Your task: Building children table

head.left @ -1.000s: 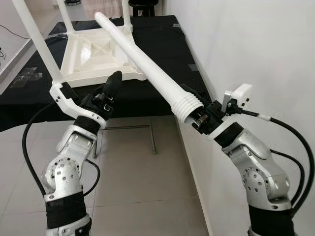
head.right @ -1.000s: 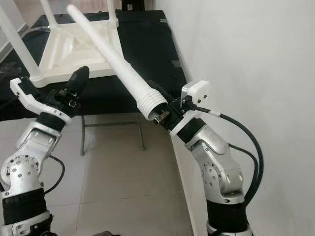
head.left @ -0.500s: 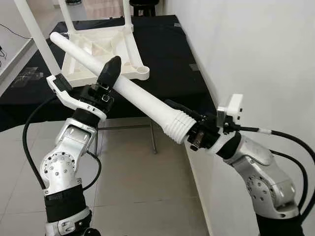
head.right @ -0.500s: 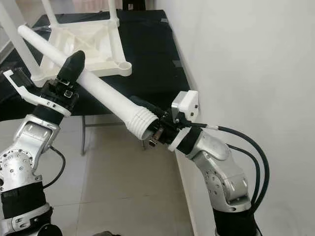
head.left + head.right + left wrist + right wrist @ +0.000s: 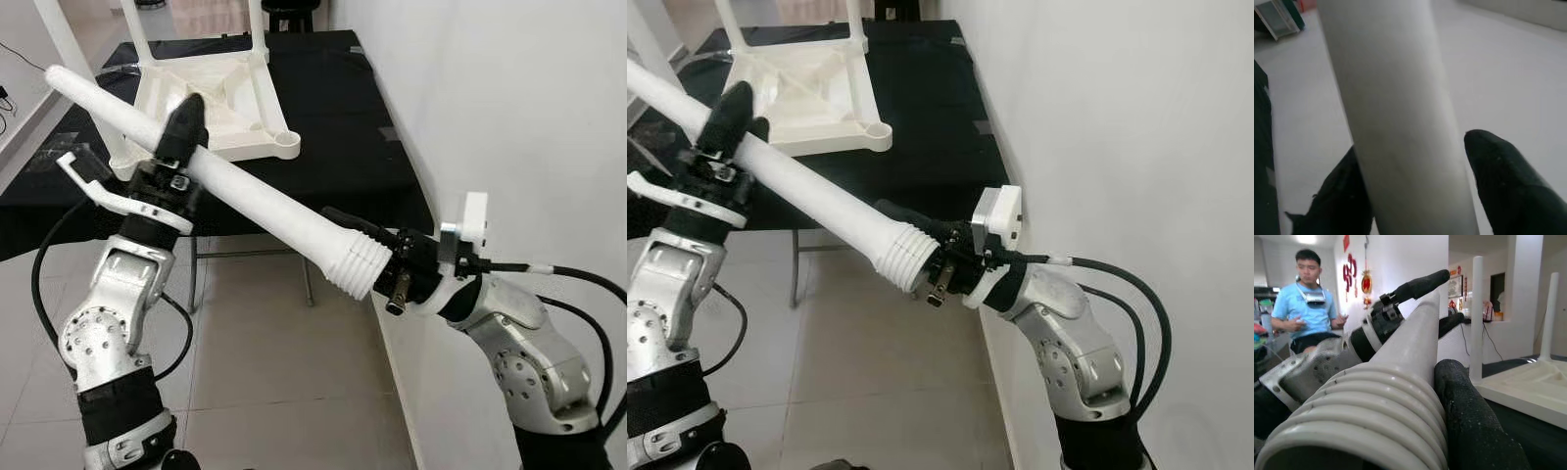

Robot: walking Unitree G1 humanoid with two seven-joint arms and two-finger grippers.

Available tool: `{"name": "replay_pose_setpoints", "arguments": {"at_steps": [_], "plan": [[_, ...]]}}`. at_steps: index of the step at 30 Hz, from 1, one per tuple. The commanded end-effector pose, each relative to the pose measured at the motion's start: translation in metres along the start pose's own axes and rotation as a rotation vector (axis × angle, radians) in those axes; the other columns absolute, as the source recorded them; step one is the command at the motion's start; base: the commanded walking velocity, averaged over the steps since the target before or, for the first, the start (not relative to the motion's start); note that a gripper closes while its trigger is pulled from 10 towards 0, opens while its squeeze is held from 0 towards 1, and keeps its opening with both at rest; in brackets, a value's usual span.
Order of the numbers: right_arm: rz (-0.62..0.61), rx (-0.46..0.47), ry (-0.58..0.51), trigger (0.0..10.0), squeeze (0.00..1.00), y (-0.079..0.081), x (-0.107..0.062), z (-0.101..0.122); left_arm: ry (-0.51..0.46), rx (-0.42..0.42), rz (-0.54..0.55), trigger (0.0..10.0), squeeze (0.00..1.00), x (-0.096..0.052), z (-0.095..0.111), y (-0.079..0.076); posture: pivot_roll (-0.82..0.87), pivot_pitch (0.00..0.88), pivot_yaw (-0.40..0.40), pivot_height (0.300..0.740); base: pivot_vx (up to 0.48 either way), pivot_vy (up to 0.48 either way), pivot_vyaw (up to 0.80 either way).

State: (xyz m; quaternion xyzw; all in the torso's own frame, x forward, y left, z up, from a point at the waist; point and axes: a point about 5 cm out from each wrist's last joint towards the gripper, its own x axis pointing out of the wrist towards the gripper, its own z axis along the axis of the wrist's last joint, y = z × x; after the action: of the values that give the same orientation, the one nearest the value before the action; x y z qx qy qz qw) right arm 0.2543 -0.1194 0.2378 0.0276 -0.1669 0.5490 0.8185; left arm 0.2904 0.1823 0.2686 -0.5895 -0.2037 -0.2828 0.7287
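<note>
A: Biggest item? 
B: Black-draped surface [image 5: 333, 117], carrying an upturned white plastic tabletop [image 5: 211, 103], ribbed underside, legs up. 
A: The loose leg? 
B: Smooth white tapered leg [image 5: 255, 201] held in the air in front of it; right tool [image 5: 377, 245] clamped at its ridged threaded end, left tool [image 5: 181, 132] open around mid-shaft.

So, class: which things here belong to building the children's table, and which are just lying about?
Belonging to the job:
- loose white table leg, held by the right hand
- right hand, at its ribbed end
- left hand, open around its shaft
- upturned white tabletop with fitted legs

Just lying about:
- black-covered table
- person standing by
</note>
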Motion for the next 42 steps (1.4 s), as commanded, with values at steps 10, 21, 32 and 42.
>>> {"name": "replay_pose_setpoints", "arguments": {"at_steps": [10,21,32,42], "plan": [[0.004,0.026,0.039,10.0,0.00,0.000,-0.003,-0.007,-0.008,-0.054,-0.052,0.0,0.00,0.001,0.002,-0.007,0.02,0.105,-0.001,0.740,0.000,0.000,0.00],[-0.132,0.090,0.036,10.0,1.00,-0.011,-0.004,-0.018,-0.135,0.021,0.006,0.0,0.00,0.007,0.037,-0.005,0.02,0.108,0.000,0.740,0.000,0.000,0.00],[-0.251,0.124,0.148,10.0,1.00,-0.005,-0.036,-0.041,-0.256,0.114,-0.036,0.0,0.00,0.023,0.083,-0.026,0.02,0.104,0.000,0.740,0.000,0.000,0.00],[-0.307,0.077,0.276,10.0,1.00,0.000,-0.063,-0.048,-0.138,0.320,-0.042,0.0,0.00,0.035,0.086,-0.037,0.01,0.093,0.006,0.740,0.000,0.000,0.00]]}}
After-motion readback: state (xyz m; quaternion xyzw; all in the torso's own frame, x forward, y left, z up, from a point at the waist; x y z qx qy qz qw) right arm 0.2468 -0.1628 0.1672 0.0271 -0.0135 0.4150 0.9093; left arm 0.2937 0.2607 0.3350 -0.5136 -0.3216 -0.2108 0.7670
